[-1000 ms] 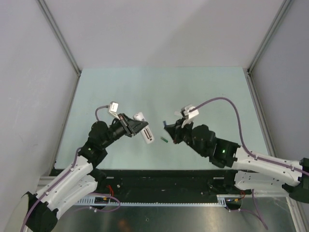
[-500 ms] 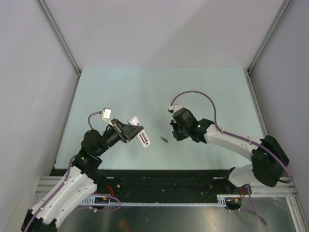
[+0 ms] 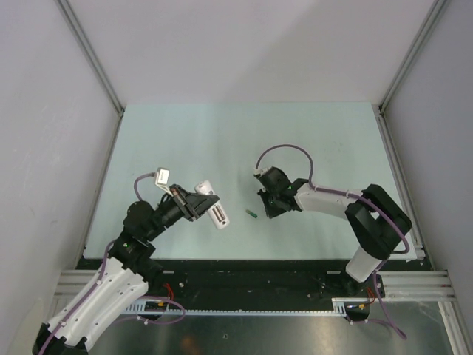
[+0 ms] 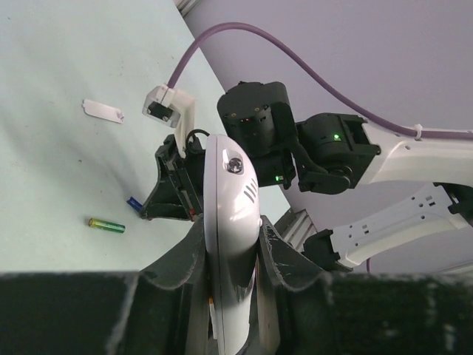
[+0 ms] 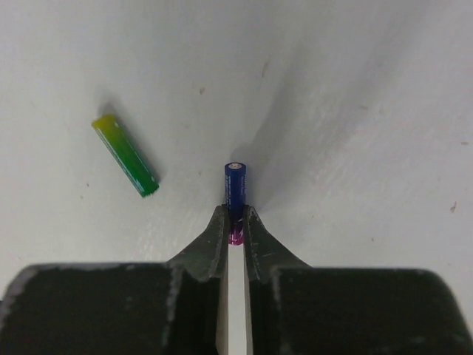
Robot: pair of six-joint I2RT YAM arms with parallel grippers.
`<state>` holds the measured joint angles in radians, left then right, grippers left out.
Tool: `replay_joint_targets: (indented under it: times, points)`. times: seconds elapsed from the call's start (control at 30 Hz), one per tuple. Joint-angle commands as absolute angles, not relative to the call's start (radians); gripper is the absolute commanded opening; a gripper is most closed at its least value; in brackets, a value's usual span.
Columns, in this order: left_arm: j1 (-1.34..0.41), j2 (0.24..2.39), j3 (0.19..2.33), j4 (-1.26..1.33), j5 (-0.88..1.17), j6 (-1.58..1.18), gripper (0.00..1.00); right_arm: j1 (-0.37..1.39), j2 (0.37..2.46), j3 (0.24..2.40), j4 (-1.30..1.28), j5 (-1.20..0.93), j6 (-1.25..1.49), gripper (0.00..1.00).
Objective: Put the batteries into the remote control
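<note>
Where the two arms rise from the near edge of the table (image 3: 222,140), the left one bends up and forward. The right one reaches in low from the right, its wrist turned toward the centre.

The left gripper (image 4: 230,238) is clamped on the remote control (image 4: 229,200), its fingers pressed against the front and back faces. It holds the handset off the table with the rounded white end toward the right arm. In the left wrist view the lower part of the handset is hidden between the fingers. A small round dot and a few short slits show higher up, but any lettering is too small to read.

Just beyond, the green battery (image 5: 126,155) lies flat on the table, fading to yellow at one end; its print is not legible. Near it, the right gripper (image 5: 235,222) pinches the purple battery (image 5: 236,188) by its magenta end. The dark blue body sticks out past the fingertips, close to the surface, and whether it touches cannot be told.

Farther off, a small flat white piece (image 4: 103,110) lies on the table by itself.
</note>
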<state>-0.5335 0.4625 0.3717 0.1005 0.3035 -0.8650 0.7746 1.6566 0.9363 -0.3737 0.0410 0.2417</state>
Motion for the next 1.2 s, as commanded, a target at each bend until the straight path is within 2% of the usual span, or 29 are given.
replay_joint_targets:
  times: [0.0,0.33,0.53,0.77,0.93,1.17]
  points:
    - [-0.529,0.453,0.368,0.123,0.325,-0.871,0.0,0.773,1.698,0.966,-0.308,0.048,0.235,0.11]
    - [-0.529,0.468,0.373,0.118,0.318,-0.862,0.0,0.801,1.684,0.966,-0.333,0.121,0.271,0.45]
    - [-0.531,0.485,0.388,0.118,0.319,-0.864,0.0,0.84,1.609,0.966,-0.35,0.193,0.339,0.49]
    - [-0.529,0.485,0.39,0.115,0.318,-0.857,0.0,0.952,1.508,0.966,-0.354,0.287,0.438,0.48]
    - [-0.529,0.473,0.377,0.107,0.318,-0.854,0.0,1.017,1.545,0.966,-0.288,0.268,0.414,0.46]
    - [-0.531,0.433,0.368,0.095,0.311,-0.864,0.0,0.974,1.6,0.966,-0.204,0.224,0.281,0.47]
